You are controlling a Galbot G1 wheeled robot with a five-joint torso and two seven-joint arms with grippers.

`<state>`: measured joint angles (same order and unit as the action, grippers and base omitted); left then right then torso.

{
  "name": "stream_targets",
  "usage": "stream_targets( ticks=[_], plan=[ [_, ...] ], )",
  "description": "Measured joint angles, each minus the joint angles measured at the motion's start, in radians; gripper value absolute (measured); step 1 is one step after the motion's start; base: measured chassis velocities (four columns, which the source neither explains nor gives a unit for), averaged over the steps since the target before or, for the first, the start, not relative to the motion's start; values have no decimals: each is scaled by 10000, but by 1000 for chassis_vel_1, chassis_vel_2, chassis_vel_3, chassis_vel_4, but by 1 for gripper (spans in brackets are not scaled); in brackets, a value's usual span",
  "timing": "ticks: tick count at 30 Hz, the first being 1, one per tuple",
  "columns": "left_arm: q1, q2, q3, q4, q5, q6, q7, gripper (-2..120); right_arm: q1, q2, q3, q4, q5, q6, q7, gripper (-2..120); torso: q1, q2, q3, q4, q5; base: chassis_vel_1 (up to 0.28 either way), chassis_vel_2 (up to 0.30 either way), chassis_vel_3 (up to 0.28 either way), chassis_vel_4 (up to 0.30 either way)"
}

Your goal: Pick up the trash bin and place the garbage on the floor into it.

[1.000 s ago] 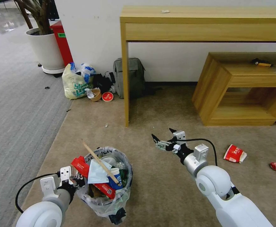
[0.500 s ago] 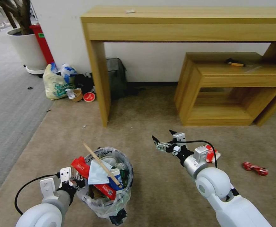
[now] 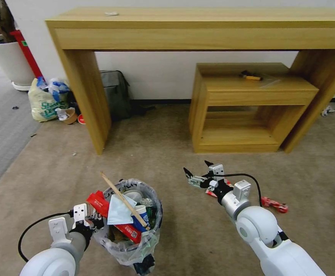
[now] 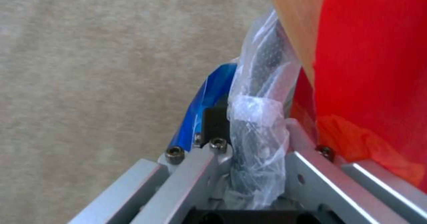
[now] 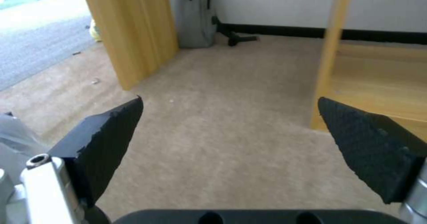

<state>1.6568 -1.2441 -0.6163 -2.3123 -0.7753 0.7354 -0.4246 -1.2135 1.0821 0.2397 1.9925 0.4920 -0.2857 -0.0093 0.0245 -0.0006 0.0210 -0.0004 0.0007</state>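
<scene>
The trash bin (image 3: 131,230), dark and lined with a clear bag, hangs low over the beige floor (image 3: 167,161), full of garbage: a stick (image 3: 119,199), a tissue (image 3: 117,211), red wrappers and a paper cup. My left gripper (image 3: 92,221) is shut on its bagged rim (image 4: 256,110), beside a blue accent (image 4: 206,99). My right gripper (image 3: 197,170) hovers open over bare carpet, its pads (image 5: 111,130) wide apart around the gripper centre (image 5: 240,124). A red wrapper (image 3: 274,204) lies right of that arm. A red-white carton (image 3: 210,193) peeks from behind the wrist.
A long wooden desk (image 3: 175,30) stands ahead with a low wooden shelf unit (image 3: 251,96) under it. A grey backpack (image 3: 115,94), a yellowish tied bag (image 3: 43,103), a planter (image 3: 6,57) and a red box (image 3: 25,53) line the wall at left. Grey ribbed carpet (image 3: 0,126) borders there.
The whole view has swung to the right, so the furniture and litter have slid left in the picture. Both arms keep their pose. The carton now sits behind my right wrist.
</scene>
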Motion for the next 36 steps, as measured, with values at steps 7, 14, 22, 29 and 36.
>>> stream_targets(
  ticks=[7,14,22,29,36],
  plan=[
    [6,-17,8,6,23,0,23,0,-54,52,5,-75,-46,18,83,100,-1,1,-1,0,-11,-226,-251,242,247],
    [8,-50,20,16,19,0,53,0,-166,148,71,-138,-53,28,251,100,-1,1,0,-2,-4,-156,-181,160,185],
    [16,9,-2,16,62,0,94,0,-543,346,530,-135,-189,36,249,100,-1,0,-1,3,-9,15,21,-9,-9],
    [-6,10,53,42,71,0,123,0,-805,372,843,-59,-265,155,224,100,0,1,-1,0,-8,6,8,-3,-5],
    [19,12,40,-15,84,0,129,0,-911,414,883,13,-359,169,215,100,0,0,-1,1,-7,-24,19,16,-24]
  ],
)
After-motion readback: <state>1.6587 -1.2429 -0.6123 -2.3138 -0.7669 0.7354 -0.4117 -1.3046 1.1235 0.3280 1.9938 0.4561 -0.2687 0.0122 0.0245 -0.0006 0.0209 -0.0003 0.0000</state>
